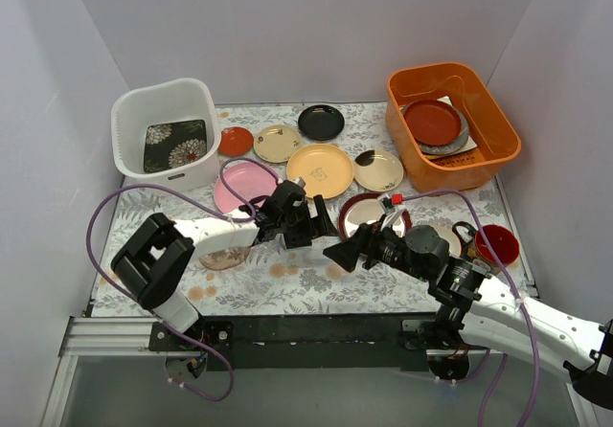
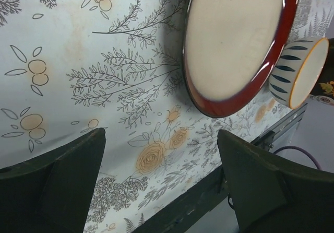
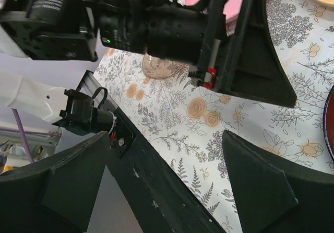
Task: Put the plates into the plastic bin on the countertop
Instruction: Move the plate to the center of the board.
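Left gripper [image 2: 162,191] is hanging spread wide with nothing between its fingers [image 2: 57,191], over bare countertop [image 2: 104,86]. Just ahead of one finger the red-rimmed cream plate [image 2: 235,39] is lying flat, untouched. A striped cup [image 2: 300,71] is sitting past that plate's edge, showing in this wrist view and the top view.

Right gripper [image 3: 164,191] is gaping equally wide, gripping nothing, and is facing the left gripper, near but apart. Under the left arm its camera is catching the brownish floral plate [image 3: 162,68].

Only the top view is taking in the plastic bin [image 1: 163,97]. It is sitting well apart from both grippers, beyond the left one toward the far left corner, with the dark square floral plate [image 1: 175,145] lying inside. Pink plate [image 1: 239,183] and yellow plate [image 1: 321,168] are sitting between, just beyond the left gripper.
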`<state>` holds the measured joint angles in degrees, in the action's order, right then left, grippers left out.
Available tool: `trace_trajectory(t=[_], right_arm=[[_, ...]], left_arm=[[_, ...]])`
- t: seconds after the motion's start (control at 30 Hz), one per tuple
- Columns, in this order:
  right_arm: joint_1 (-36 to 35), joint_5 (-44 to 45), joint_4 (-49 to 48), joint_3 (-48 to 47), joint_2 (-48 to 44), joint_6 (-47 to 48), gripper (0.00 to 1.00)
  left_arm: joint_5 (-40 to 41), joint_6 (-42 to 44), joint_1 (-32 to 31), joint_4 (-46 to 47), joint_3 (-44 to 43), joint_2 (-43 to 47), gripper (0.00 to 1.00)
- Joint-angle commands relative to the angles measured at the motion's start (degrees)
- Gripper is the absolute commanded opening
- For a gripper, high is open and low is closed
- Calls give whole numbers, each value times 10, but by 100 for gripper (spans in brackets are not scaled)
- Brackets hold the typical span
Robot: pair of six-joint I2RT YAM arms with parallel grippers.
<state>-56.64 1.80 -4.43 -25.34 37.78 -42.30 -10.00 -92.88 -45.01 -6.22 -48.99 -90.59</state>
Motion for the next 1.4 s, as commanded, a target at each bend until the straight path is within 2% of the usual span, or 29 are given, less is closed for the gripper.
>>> trace_trajectory(t=[0.0, 0.23, 0.6, 0.9, 1.03, 1.07, 1.2, 1.37], right_arm=[[1, 15, -15, 6, -17, -6, 96], [3, -1, -23, 8, -15, -8, 96], [7, 4, -4, 9, -31, -5, 95], [12, 2, 8, 9, -41, -5, 95], [16, -7, 7, 6, -33, -6, 95], [17, -8, 7, 6, -32, -6, 95], [21, -10, 7, 10, -34, -6, 95], [27, -14, 5, 12, -34, -6, 95]], left_arm=[[8, -20, -12, 44, 8, -22, 86], [3, -54, -22, 103, 19, -72, 85], [-2, -74, -41, 127, -27, -159, 82], [-14, -90, -46, 162, -20, -202, 73], [-20, -92, -48, 174, -19, -221, 62], [-24, -92, -49, 177, -20, -225, 52], [-24, -93, -51, 182, -17, -238, 36], [-29, -92, -51, 185, -16, -256, 27]])
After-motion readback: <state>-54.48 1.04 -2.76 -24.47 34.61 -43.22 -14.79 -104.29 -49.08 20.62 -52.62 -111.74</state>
